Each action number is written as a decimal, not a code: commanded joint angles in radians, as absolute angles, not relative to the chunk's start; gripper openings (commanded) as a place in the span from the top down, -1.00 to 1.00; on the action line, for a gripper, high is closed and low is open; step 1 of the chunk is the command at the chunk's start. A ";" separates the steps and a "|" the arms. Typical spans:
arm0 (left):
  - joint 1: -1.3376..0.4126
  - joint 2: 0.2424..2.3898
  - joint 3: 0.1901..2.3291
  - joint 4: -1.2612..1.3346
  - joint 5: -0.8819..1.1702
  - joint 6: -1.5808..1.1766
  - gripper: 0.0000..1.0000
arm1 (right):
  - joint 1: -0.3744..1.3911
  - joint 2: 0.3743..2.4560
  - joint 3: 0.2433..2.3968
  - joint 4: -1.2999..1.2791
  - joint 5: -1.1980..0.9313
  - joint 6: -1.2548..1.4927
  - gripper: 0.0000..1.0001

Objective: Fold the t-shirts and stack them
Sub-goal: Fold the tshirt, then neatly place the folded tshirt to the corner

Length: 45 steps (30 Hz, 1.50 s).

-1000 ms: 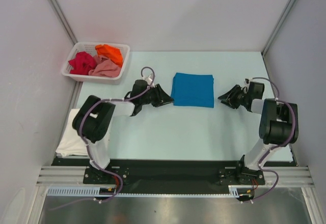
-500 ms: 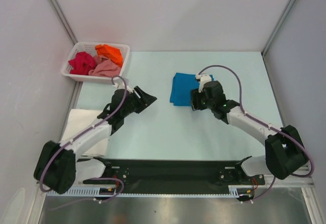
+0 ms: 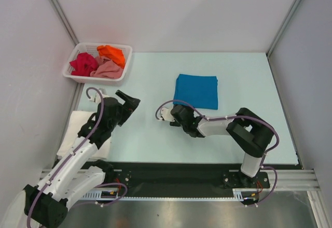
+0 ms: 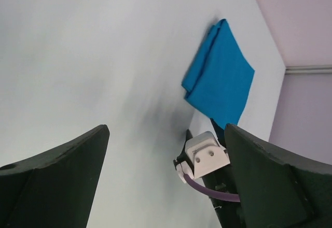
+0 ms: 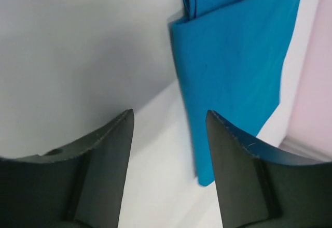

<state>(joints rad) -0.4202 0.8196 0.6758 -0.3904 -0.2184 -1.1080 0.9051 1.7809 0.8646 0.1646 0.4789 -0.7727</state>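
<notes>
A bright blue t-shirt lies folded into a flat rectangle at the table's middle; it also shows in the left wrist view and the right wrist view. Crimson, orange and dusty pink t-shirts sit crumpled in the basket. A white t-shirt lies at the table's left edge, partly under my left arm. My left gripper is open and empty, well left of the blue shirt. My right gripper is open and empty, just off the shirt's near-left corner.
The white slotted basket stands at the back left corner. My right arm reaches leftward along the near part of the pale table; its wrist camera shows in the left wrist view. Grey walls close in three sides.
Both grippers left the blue shirt's sides and opened wider. The left arm pulled back to the left near the white shirt; the right arm swept over to the shirt's near-left corner.
</notes>
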 commanded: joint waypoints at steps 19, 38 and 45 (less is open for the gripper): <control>-0.293 1.021 0.908 -0.620 -0.077 -0.947 -1.00 | 0.765 1.991 1.126 0.003 0.281 -1.034 1.00; -0.302 1.742 1.015 0.130 0.347 -1.176 -1.00 | 0.664 1.718 1.049 -0.020 0.101 -0.993 1.00; -0.376 2.011 1.230 0.259 0.393 -1.316 -1.00 | 0.634 1.658 1.031 -0.012 0.048 -0.968 1.00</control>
<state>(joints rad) -0.3275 1.9766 1.1198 0.1326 0.3538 -1.2396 0.6449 1.7229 1.0302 -0.0261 0.0856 -0.9871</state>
